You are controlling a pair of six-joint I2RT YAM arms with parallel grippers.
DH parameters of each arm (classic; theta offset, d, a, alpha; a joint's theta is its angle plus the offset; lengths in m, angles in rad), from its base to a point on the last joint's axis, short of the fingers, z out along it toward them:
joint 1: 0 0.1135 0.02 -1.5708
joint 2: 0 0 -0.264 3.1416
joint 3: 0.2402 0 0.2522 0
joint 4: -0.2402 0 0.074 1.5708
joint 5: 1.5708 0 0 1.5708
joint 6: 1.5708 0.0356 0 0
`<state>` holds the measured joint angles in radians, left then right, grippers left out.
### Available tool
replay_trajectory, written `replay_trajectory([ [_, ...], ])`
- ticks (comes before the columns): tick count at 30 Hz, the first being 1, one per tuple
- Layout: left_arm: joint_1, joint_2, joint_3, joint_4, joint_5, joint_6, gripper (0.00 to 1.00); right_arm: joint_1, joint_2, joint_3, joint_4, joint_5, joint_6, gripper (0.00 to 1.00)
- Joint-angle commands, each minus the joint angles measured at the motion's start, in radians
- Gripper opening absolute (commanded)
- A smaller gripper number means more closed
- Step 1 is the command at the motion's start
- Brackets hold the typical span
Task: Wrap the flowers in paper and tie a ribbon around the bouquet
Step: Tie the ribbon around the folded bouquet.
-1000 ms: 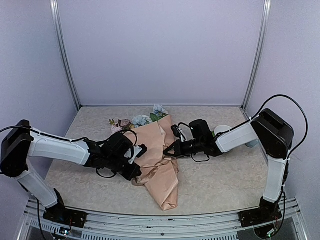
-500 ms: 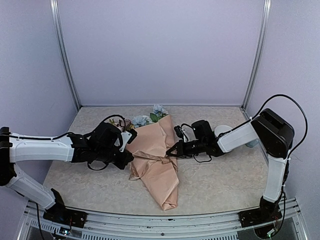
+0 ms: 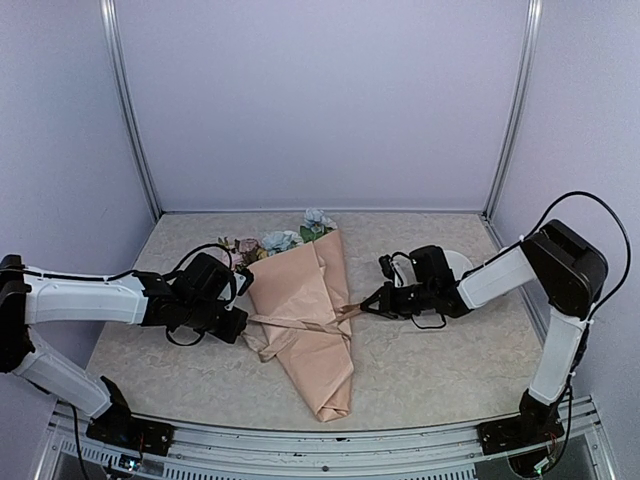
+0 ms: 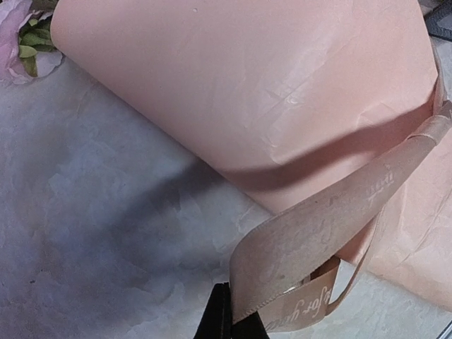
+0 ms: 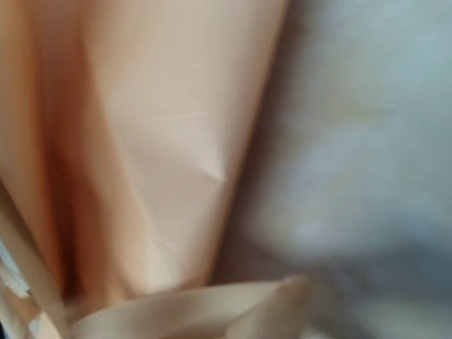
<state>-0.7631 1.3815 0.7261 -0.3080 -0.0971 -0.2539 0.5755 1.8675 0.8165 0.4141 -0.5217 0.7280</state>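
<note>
The bouquet (image 3: 312, 285) lies mid-table as a peach paper (image 4: 247, 85) cone, tail toward the near edge. The flowers (image 3: 282, 240) show above its wide rim, and one pink bloom (image 4: 13, 35) appears in the left wrist view. The beige ribbon (image 3: 300, 323) runs across the cone's middle. My left gripper (image 3: 238, 318) is shut on the ribbon's left end, which loops (image 4: 318, 233) up from the black fingertips (image 4: 219, 321). On the cone's right side my right gripper (image 3: 368, 307) is shut on the other end. The right wrist view is blurred: paper (image 5: 162, 141) and a ribbon strip (image 5: 183, 311), fingers hidden.
A white round object (image 3: 455, 262) sits behind the right forearm, near the back right. The marbled tabletop (image 3: 440, 370) is walled by lilac panels with metal posts (image 3: 135, 130) at the back corners. The cone's tail (image 3: 335, 408) reaches close to the front rail.
Both grippers have drawn apart, the left one leftward and back, the right one rightward. The ribbon now stretches tighter across the cone, and the paper lies flatter where it crosses.
</note>
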Motion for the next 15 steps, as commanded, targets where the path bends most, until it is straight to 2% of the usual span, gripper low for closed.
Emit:
replay_trajectory([
  [1,0.013,-0.021,-0.018,0.007,0.017,-0.017,0.0,-0.035,-0.044,-0.048,0.02,0.017,0.007,0.0],
  [6,0.024,-0.047,-0.031,0.019,0.034,-0.009,0.0,-0.069,-0.085,-0.094,0.004,0.029,-0.006,0.0],
  [15,0.027,-0.043,-0.007,0.007,0.011,-0.01,0.0,-0.078,-0.178,-0.133,-0.175,0.168,-0.111,0.0],
])
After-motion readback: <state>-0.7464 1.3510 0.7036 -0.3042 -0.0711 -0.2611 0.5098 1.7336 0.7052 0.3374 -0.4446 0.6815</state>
